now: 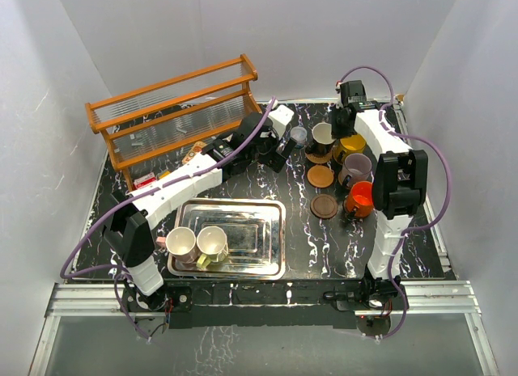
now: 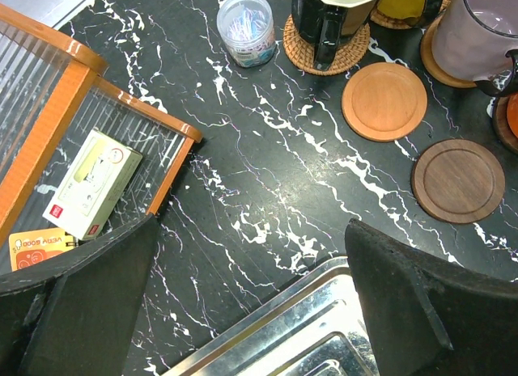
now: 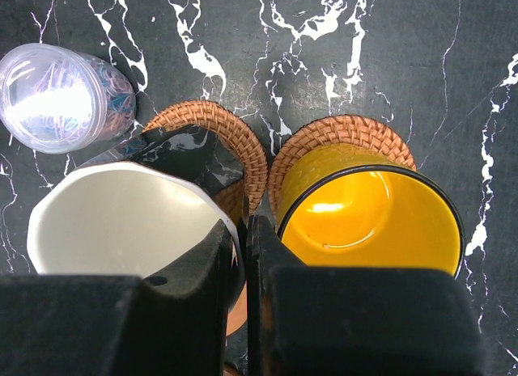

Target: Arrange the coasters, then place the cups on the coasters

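My right gripper is shut on the rim of a dark-sided, white-lined cup, one finger inside and one outside. This cup stands on a woven coaster. Right beside it a yellow cup sits on another woven coaster. A mauve cup and a red-orange cup stand nearer the front. Two bare coasters lie beside them, an orange-brown one and a dark brown one. Pink and olive cups rest in the tray. My left gripper hangs open and holds nothing.
A steel tray lies just below my left gripper. An orange wooden rack with ribbed panels stands at the back left, a small box inside it. A clear plastic pot sits left of the white-lined cup.
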Tool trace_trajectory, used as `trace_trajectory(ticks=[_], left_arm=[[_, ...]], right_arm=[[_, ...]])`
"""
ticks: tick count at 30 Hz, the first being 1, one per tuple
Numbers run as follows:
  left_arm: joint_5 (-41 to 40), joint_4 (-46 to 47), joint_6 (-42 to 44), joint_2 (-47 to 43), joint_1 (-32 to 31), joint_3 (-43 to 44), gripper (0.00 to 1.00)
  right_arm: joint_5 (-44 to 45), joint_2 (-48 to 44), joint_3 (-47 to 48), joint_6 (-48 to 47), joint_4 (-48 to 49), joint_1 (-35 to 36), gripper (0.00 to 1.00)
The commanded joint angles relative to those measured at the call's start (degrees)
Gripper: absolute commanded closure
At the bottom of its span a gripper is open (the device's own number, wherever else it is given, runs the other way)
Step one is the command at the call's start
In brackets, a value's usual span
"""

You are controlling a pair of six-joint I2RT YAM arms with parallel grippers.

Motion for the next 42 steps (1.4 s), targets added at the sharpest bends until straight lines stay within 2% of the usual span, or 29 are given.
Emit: trace_trajectory(ticks=[1,26,42], left_arm=[[0.5,0.17,0.47,-3.11,0.32,-0.53,0.01],[1.12,0.04,0.6,-2.74,0.32,-0.49,0.01],[1.14,0.05,0.7,-3.08,0.27,-0.88,0.01]], right_arm=[[-1.47,-0.43,4.1,-0.15,2.9,-0.25,1.0],[-1.8,-2.33,6.57,-1.73,0.33,-0.24,1.0],[-1.82,-0.05,7.05,-2.84,-0.9,-0.19,1.0]])
